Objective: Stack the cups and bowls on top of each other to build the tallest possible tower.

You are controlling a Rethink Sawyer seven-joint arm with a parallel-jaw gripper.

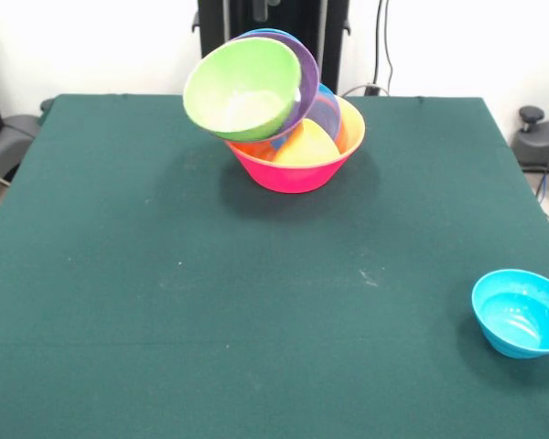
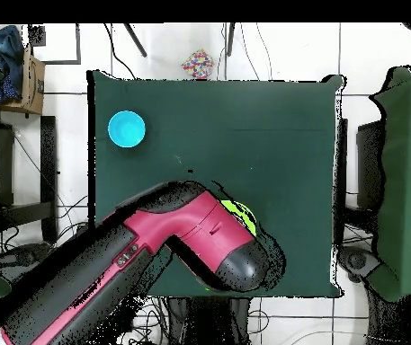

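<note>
One glossy round blue bowl (image 1: 521,314) sits apart from the tower (image 1: 274,110).

glossy smooth plastic bowls (image 1: 256,87) and lone blue bowl (image 1: 522,313); matt green cloth-like table (image 1: 210,302); shiny red arm shell (image 2: 191,229)

Overhead, the arm (image 2: 155,247) hides nearly all of the tower (image 2: 237,214)
</note>
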